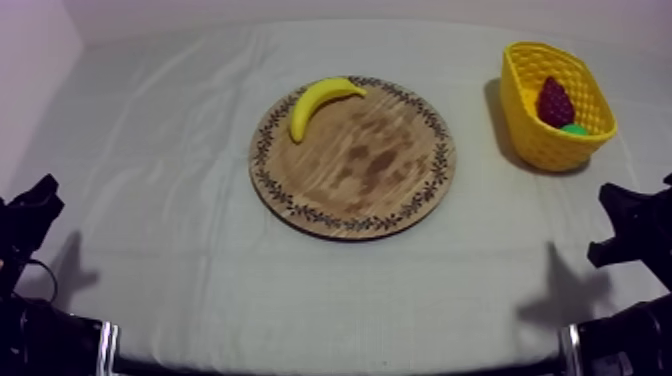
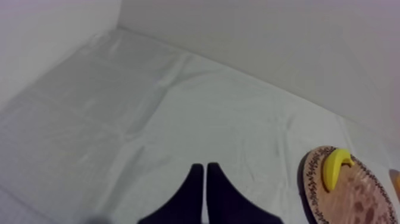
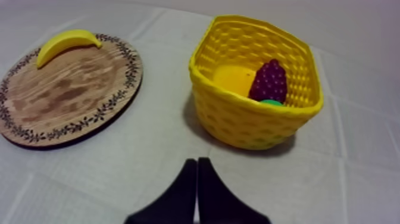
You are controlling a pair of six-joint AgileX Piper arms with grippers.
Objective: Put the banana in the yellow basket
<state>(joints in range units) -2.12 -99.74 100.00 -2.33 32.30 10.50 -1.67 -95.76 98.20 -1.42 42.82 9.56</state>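
A yellow banana point(image 1: 322, 102) point(image 2: 334, 168) point(image 3: 64, 44) lies on the far left part of the round wooden board point(image 1: 360, 165) point(image 2: 351, 199) point(image 3: 56, 98) in the middle of the table. The yellow basket point(image 1: 525, 105) point(image 3: 250, 122) stands at the far right and holds a dark purple bunch of grapes point(image 1: 555, 102) point(image 3: 271, 81), a yellow fruit point(image 3: 233, 78) and something green point(image 3: 271, 102). My left gripper point(image 1: 35, 205) point(image 2: 205, 173) rests low at the left, shut on nothing. My right gripper point(image 1: 625, 215) point(image 3: 197, 167) is held above the table at the right, shut on nothing, with the basket just ahead of it.
The grey-white cloth point(image 1: 170, 200) covers the table, with open room between both grippers and the board. A pale wall runs behind the table's far edge.
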